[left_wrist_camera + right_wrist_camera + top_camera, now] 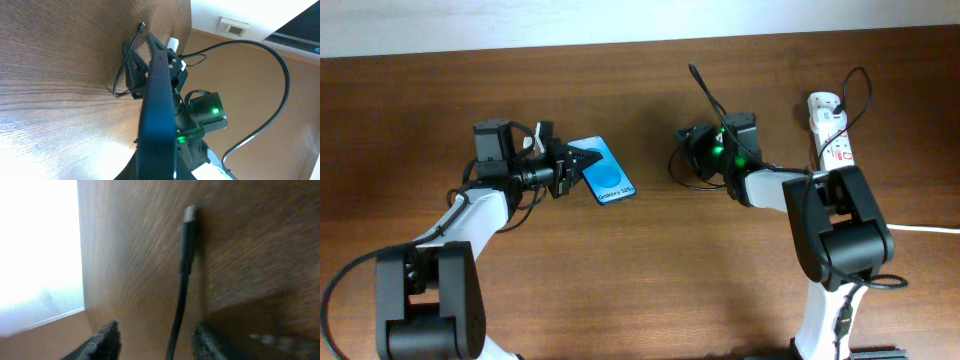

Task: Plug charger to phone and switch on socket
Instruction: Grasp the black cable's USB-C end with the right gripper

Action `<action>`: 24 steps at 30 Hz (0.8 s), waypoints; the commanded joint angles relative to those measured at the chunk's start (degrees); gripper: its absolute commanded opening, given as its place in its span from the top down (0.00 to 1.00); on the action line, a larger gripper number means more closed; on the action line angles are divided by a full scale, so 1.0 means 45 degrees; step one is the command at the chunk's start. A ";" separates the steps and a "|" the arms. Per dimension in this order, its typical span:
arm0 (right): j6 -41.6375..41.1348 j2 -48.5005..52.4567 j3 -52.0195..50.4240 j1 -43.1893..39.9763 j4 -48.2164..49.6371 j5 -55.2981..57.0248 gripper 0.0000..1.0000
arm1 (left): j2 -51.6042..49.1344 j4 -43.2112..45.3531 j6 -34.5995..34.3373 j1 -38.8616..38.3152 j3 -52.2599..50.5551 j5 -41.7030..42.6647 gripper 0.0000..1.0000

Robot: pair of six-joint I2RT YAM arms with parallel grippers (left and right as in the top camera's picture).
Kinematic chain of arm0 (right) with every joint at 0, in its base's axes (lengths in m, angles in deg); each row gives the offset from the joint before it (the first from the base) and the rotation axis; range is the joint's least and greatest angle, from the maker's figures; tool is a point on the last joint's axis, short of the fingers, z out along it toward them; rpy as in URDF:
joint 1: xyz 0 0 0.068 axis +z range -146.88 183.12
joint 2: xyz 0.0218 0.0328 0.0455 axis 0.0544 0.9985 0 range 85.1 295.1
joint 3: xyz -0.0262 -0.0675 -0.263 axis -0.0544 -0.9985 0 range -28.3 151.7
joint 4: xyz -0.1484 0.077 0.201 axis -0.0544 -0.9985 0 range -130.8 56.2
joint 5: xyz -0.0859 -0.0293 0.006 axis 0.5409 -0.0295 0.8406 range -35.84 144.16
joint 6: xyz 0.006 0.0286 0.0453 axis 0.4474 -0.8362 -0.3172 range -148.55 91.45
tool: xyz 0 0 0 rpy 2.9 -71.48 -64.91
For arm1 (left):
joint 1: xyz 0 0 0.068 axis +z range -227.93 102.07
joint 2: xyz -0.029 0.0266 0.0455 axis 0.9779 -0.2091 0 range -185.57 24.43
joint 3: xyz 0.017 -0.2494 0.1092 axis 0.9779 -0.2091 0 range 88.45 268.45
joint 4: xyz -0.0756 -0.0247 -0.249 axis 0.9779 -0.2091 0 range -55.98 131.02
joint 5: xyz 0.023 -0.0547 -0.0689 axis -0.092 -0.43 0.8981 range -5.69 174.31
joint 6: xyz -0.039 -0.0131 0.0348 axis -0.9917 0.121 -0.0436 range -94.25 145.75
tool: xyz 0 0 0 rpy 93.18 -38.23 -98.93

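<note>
Phone (605, 172) was held left of centre above the desk (650, 280), blue screen up. The left claw (572, 166) was clamped on the end nearest its arm. In the left wrist view the phone showed edge-on, running straight out from the camera.

Charger (184, 265): thin black cable right of centre, well apart from the phone. Its connector tip (189, 214) was free and pointing toward the far edge of the desk. The right claw (157, 335) had its fingers spread and straddling the cable, with a gap visible on at least one side, so no pinch was evident.

Socket (830, 125) was far right, white strip with red switch marks. A black cable looped beside it. Plug seating was too small to tell.

Step in hand, as judged: getting hold of the cable end, with the phone steadied for insertion. Nothing was plugged into the phone and the switch was untouched.

Next move calls for closing on the cable just behind the tip. Then the tip needs lining up with the phone's port and pushing in straight. A loose grip would let the thin cable twist.

The desk was dark brown wood grain with some glare. The thick white cord (930, 228) ran off the right side. A pale wall (620, 20) stood behind. The left wrist view showed a tan wall with a small white fitting (234, 26).
</note>
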 commanded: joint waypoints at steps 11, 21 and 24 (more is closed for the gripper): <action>-0.0083 0.0680 0.0015 -0.0092 -0.0622 0.1438 0.75 | 0.0010 -0.0034 -0.0112 0.0010 0.0107 0.0568 1.00; -0.0087 0.0680 0.0019 -0.0087 -0.0471 0.1209 0.75 | 0.0010 -0.0034 -0.0112 0.0010 0.0107 0.1001 1.00; -0.0092 0.0680 0.0024 -0.0083 -0.0423 0.1209 0.75 | 0.0010 -0.0034 -0.0112 0.0010 0.0107 0.1001 1.00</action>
